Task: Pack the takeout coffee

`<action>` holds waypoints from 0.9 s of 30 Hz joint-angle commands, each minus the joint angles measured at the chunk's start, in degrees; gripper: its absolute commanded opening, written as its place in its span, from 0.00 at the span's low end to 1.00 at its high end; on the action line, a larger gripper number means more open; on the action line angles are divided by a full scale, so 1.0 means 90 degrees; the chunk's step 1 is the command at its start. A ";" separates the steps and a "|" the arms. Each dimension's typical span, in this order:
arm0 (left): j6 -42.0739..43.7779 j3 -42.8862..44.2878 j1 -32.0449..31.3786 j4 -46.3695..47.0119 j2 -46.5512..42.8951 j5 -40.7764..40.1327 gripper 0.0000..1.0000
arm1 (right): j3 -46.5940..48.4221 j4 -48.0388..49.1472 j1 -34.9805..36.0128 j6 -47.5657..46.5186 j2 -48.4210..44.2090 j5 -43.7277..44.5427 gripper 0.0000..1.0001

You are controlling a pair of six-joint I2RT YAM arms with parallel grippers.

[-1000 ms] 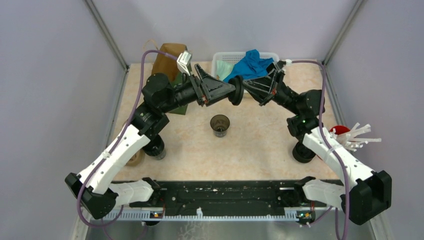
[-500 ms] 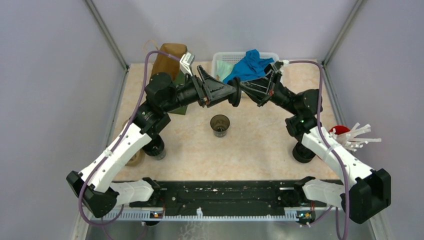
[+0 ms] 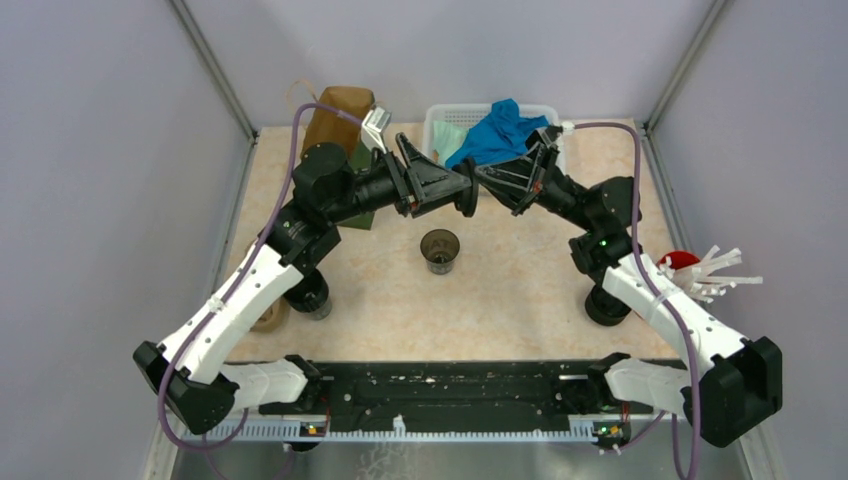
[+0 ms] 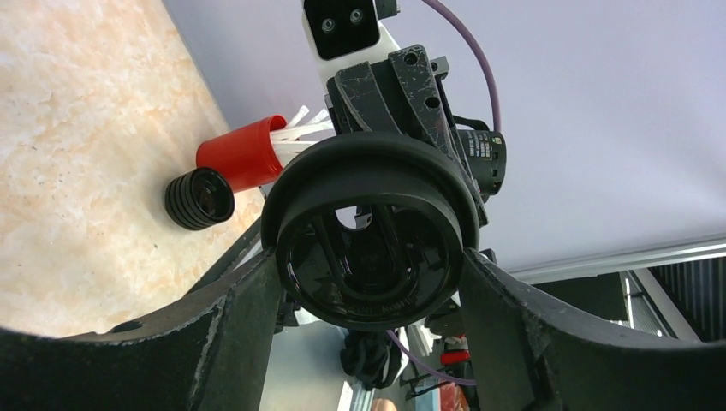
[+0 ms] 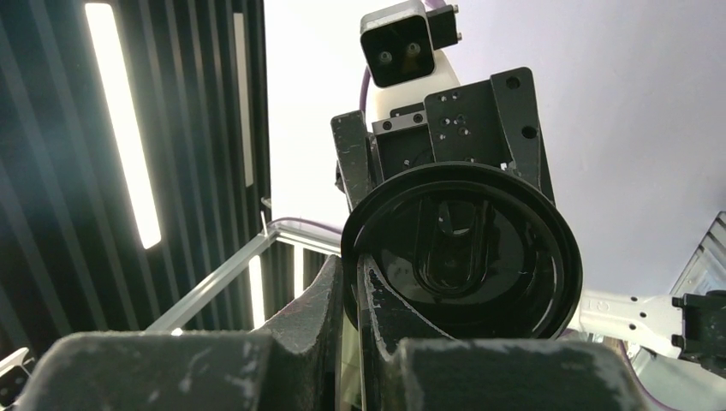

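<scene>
My left gripper [image 3: 466,190] holds a round black lid [image 3: 468,198] upright in the air above the table's middle; in the left wrist view the lid [image 4: 370,231] sits clamped between both fingers [image 4: 231,325]. My right gripper [image 3: 482,176] meets it from the right. In the right wrist view its fingers [image 5: 330,300] are almost together at the left rim of the lid [image 5: 467,248]. An open black cup [image 3: 440,250] without a lid stands on the table below. A dark cup stands by the left arm [image 3: 313,296] and a stack of black lids by the right arm [image 3: 604,306], the latter also in the left wrist view [image 4: 199,199].
A red cup with white sticks [image 3: 680,262] stands at the right edge, also in the left wrist view [image 4: 244,154]. A white basket [image 3: 440,125] with a blue cloth [image 3: 500,130] and a brown bag [image 3: 335,115] are at the back. A tan tray [image 3: 268,318] peeks out beside the left arm.
Both grippers and the lid have moved down a little. The right gripper's tip has closed in on the lid's rim.
</scene>
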 commanded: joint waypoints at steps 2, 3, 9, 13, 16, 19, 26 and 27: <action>0.0249 0.0403 -0.0012 -0.0174 0.0061 -0.0056 0.71 | 0.0275 -0.0127 0.0152 -0.0294 -0.0106 -0.0060 0.06; 0.0378 0.0491 -0.0014 -0.0390 0.0066 -0.0138 0.71 | 0.0244 -0.0156 0.0147 -0.0334 -0.0124 -0.0059 0.08; 0.1246 0.0888 0.0120 -0.1798 0.0150 -0.0594 0.72 | 0.0483 -0.3290 -0.0262 -0.2277 -0.0553 -0.0428 0.49; 0.2163 0.1034 0.0226 -0.2715 0.0386 -0.0948 0.72 | 0.1191 -0.7230 -0.1194 -0.5236 -0.0599 -0.0212 0.68; 0.2963 0.1437 0.0225 -0.3539 0.0887 -0.1309 0.73 | 0.1853 -0.9390 -0.1274 -0.7143 -0.0131 0.0576 0.73; 0.3836 0.1825 0.0221 -0.4130 0.1508 -0.1824 0.72 | 0.2025 -0.9931 -0.1262 -0.8058 0.0288 0.0979 0.72; 0.5012 0.2532 0.0057 -0.4873 0.3068 -0.2847 0.69 | 0.3174 -1.1060 -0.1262 -0.9462 0.1442 0.1783 0.69; 0.5096 0.2628 -0.0036 -0.4988 0.3247 -0.3012 0.69 | 0.3262 -1.1088 -0.1262 -0.9543 0.1514 0.1944 0.69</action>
